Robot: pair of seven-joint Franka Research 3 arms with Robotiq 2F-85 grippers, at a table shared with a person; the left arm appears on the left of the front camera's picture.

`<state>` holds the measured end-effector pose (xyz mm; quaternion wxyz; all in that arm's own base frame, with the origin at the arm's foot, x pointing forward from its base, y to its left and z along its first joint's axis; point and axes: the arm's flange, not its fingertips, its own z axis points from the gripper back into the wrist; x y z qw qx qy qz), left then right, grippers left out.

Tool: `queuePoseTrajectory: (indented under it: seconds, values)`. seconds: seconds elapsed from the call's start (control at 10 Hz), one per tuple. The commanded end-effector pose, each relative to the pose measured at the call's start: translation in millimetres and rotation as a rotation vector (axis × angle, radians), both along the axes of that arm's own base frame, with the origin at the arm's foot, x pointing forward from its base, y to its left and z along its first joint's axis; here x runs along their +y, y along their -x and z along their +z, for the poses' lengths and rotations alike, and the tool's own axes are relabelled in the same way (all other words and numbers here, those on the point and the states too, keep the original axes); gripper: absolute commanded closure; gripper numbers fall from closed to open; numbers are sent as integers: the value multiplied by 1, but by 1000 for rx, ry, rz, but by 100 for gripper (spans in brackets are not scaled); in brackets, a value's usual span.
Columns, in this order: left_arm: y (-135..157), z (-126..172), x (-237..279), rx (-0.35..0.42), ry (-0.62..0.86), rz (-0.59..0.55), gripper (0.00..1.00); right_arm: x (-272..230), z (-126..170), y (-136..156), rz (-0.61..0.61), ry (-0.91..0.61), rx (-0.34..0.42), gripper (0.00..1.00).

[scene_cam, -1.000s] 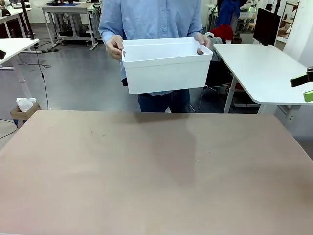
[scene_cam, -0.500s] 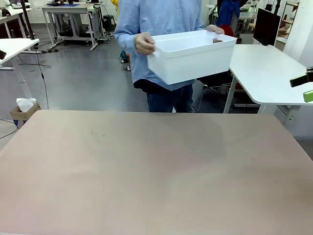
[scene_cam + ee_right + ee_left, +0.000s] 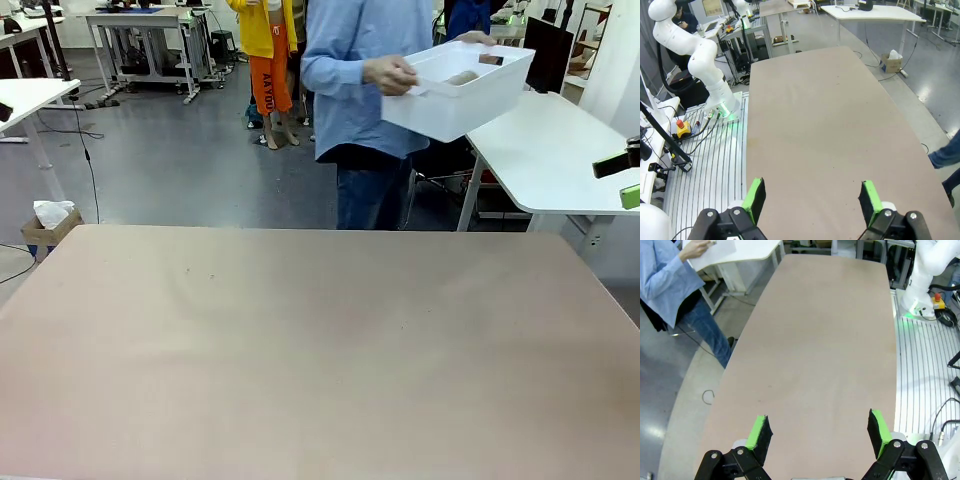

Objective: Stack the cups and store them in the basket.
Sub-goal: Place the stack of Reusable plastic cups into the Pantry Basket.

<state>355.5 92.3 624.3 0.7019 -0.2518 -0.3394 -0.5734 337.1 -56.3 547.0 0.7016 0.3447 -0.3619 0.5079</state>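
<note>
Whereas a second ago the person held the basket (image 3: 455, 95) squarely at the table's (image 3: 300, 340) far edge, it is now carried off far right, suggesting storage is done; left tool (image 3: 820, 432) and right tool (image 3: 811, 200) gape wide, empty.

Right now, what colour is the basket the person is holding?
White; the basket shows best in the front view, carried in the person's hands.

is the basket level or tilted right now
Tilted. The person's hands hold the basket off the table, its near-left end lower than its far-right end, so its inside shows.
</note>
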Motion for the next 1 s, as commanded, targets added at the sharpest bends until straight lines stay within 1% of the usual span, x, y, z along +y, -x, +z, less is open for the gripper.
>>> queuePoseTrajectory:
  seconds: [0.0,0.9]
  values:
    - [1,3,-2,7,15,0,0,2,2,1,-7,-18,5,0]
    - [1,3,-2,7,15,0,0,2,2,1,-7,-18,5,0]
